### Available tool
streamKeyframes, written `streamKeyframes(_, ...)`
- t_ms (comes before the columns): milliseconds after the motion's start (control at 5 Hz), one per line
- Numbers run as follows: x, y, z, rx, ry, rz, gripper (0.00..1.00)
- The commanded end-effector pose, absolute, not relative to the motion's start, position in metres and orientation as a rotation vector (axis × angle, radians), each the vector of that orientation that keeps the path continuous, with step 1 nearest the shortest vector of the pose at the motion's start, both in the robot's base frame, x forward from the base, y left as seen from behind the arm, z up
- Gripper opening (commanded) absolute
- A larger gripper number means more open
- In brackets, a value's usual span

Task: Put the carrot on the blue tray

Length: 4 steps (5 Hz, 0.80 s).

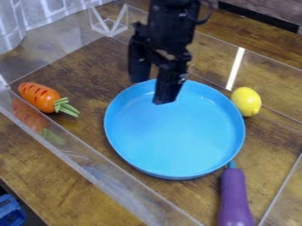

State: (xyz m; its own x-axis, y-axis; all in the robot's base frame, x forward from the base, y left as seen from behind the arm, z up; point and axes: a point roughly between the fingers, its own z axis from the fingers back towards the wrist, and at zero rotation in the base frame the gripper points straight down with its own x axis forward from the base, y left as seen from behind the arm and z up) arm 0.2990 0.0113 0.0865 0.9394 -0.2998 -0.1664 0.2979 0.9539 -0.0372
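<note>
- One carrot [41, 96], orange with dark ridges, lay on the wooden table [71, 162], to the left of the blue tray and apart from it. Its green leafy top [67, 108] pointed toward the tray, angled slightly down the picture.
- One clear barrier [88, 160] ran diagonally past the tray's lower left side, with the carrot beyond it near its upper end.
- One bright blue object [11, 212], cut off by the picture's edge, sat at the bottom left corner, well apart from the tray and on the other side of the barrier.
- One dark hand [156, 93] hung over the tray's far edge, pointing downward. Its two fingers stood wide apart, one toward the left and one toward the right, with blue showing between their tips. It held nothing; whether either tip touched the tray could not be told.
- One blue tray [175, 132], round with a shallow rim, lay in the middle, and nothing rested on it.
- One purple eggplant [235, 198] lay to the lower right of the tray, its narrow green end close to the rim.
- One yellow lemon [245, 101] lay just beside the tray, off its upper right side.
- One pale strip [235, 69] lay beyond the tray, up and to the right, near the lemon.
</note>
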Motion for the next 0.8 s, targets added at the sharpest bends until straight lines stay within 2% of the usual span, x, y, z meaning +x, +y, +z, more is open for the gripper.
streamKeyframes(0,0.294,0.033,0.079,-0.004,0.142,-0.352,1.00)
streamKeyframes(200,0.279,0.063,0.070,0.004,0.132,-0.464,1.00)
streamKeyframes(400,0.267,0.101,0.079,0.037,0.121,-0.501,1.00)
streamKeyframes(600,0.260,0.138,0.078,0.051,0.115,-0.478,1.00)
